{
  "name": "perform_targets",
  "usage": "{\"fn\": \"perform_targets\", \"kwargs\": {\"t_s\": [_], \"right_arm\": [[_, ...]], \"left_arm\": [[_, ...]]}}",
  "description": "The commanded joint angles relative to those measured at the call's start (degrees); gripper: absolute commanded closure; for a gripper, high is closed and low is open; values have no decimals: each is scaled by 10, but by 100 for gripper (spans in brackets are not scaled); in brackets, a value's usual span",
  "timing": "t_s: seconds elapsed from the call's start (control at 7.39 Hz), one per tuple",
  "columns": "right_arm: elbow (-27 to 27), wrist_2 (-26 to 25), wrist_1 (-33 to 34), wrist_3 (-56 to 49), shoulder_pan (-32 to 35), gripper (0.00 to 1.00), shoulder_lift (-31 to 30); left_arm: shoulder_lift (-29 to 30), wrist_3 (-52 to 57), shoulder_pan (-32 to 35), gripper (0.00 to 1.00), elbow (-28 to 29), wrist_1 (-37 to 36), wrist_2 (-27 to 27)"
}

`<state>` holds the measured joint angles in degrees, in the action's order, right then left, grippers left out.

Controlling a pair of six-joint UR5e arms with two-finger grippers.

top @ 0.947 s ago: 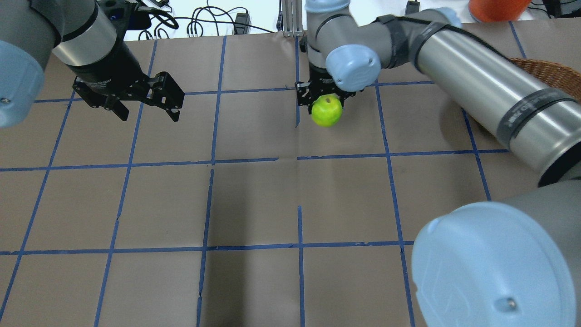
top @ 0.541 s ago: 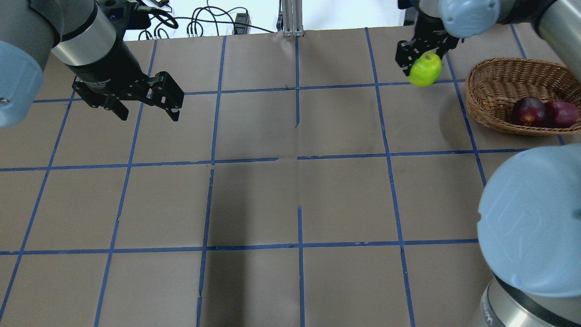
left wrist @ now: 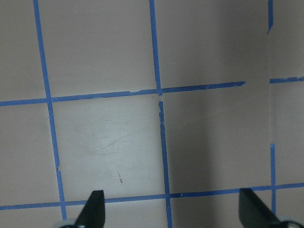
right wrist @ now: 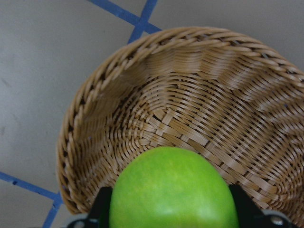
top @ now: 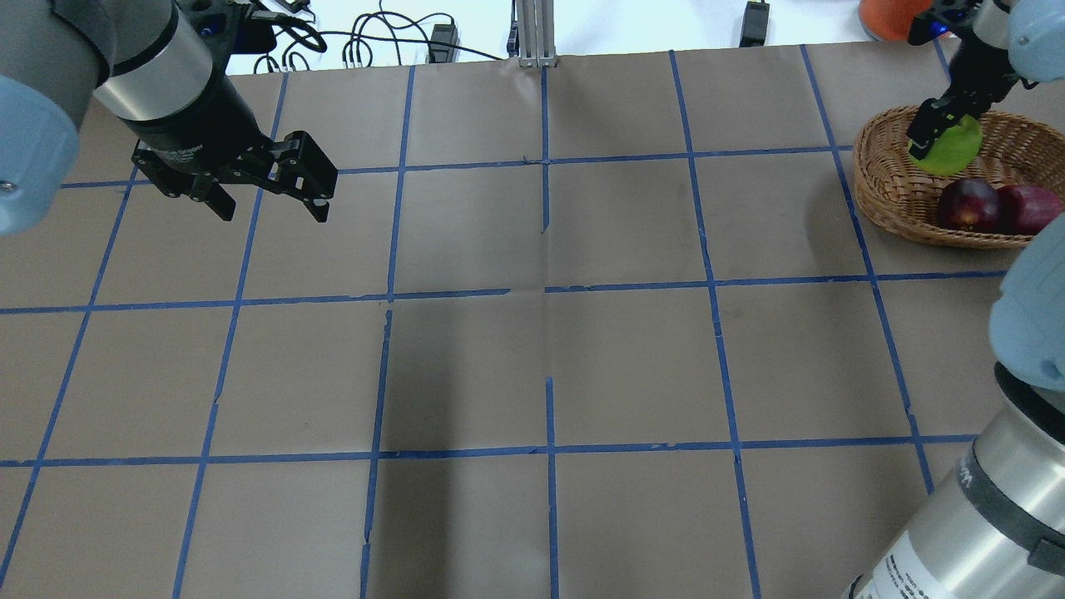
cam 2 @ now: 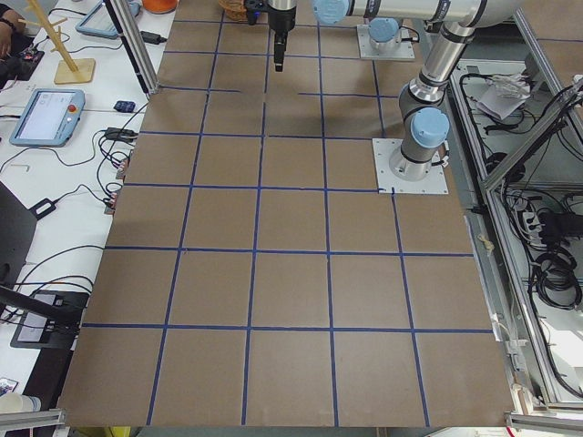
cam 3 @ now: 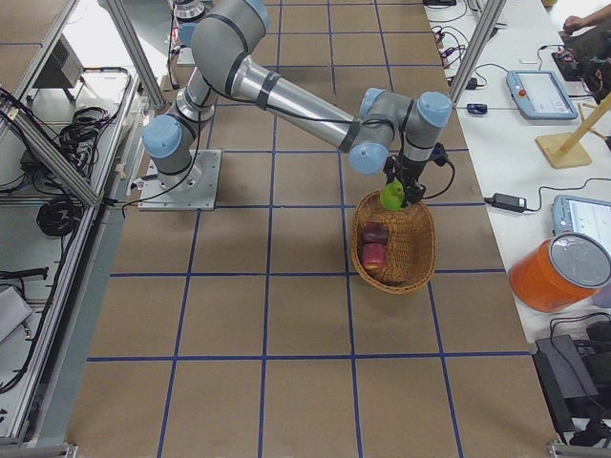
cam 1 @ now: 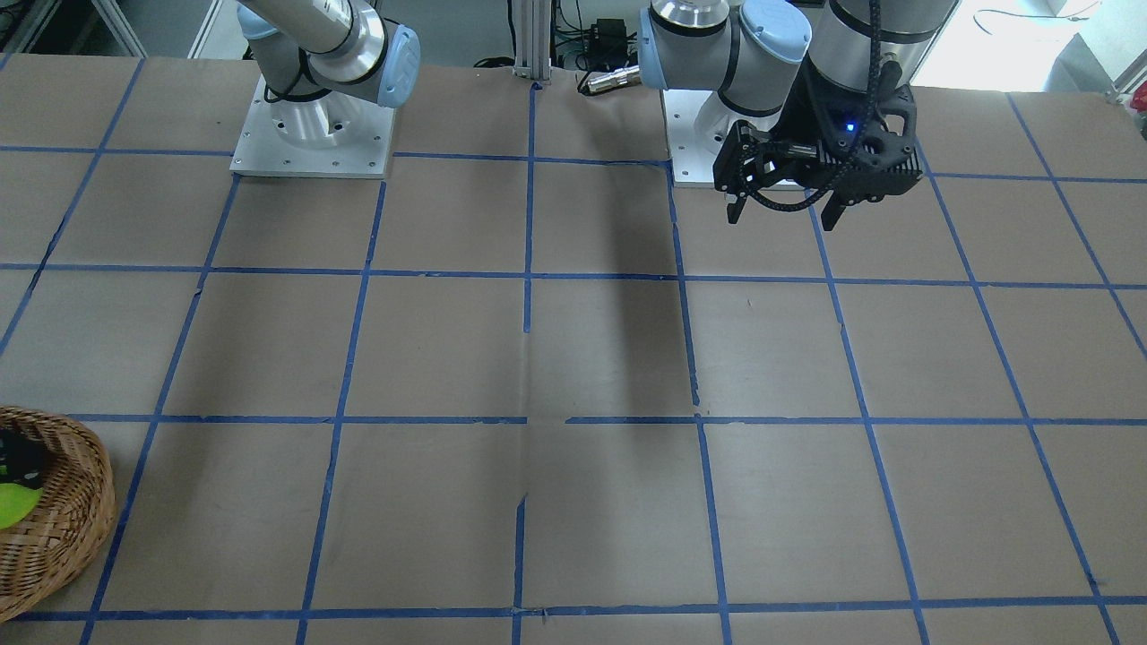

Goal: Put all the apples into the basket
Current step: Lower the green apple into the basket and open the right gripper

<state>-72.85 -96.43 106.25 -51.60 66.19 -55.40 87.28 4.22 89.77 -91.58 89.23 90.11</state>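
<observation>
My right gripper [top: 944,143] is shut on the bright green apple [top: 950,151] and holds it above the far part of the round wicker basket [top: 882,191] at the table's right edge. The right wrist view shows the green apple [right wrist: 173,190] between the fingers, with the basket's wall [right wrist: 190,95] below. The dark maroon apple [top: 968,205] and the red apple [top: 1029,208] lie side by side in the basket. The exterior right view shows the green apple [cam 3: 391,197] over the basket [cam 3: 420,272]. My left gripper [top: 274,212] is open and empty, above the table at the far left.
Brown paper with a blue tape grid [top: 545,287] covers the table. An orange container [top: 907,17] stands beyond the far edge near the basket. Cables [top: 366,42] lie behind the table's far edge. The left wrist view shows only gridded paper [left wrist: 109,142].
My right gripper has carried the green apple from the table's far middle to the right, to above the basket. The left arm has not moved.
</observation>
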Motion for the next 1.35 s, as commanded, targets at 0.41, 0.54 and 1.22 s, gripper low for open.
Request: {"fn": "perform_targets", "kwargs": {"t_s": [0.41,0.54,1.22], "right_arm": [[10,10,25,2,-7,0,27],[12,8,22,5,0,0,19],[-3,62,-140,328,240,0,-132]], "left_arm": [[0,0,0,0,0,0,0],[0,0,0,0,-1,1,1],[1,0,0,0,0,0,0]]}}
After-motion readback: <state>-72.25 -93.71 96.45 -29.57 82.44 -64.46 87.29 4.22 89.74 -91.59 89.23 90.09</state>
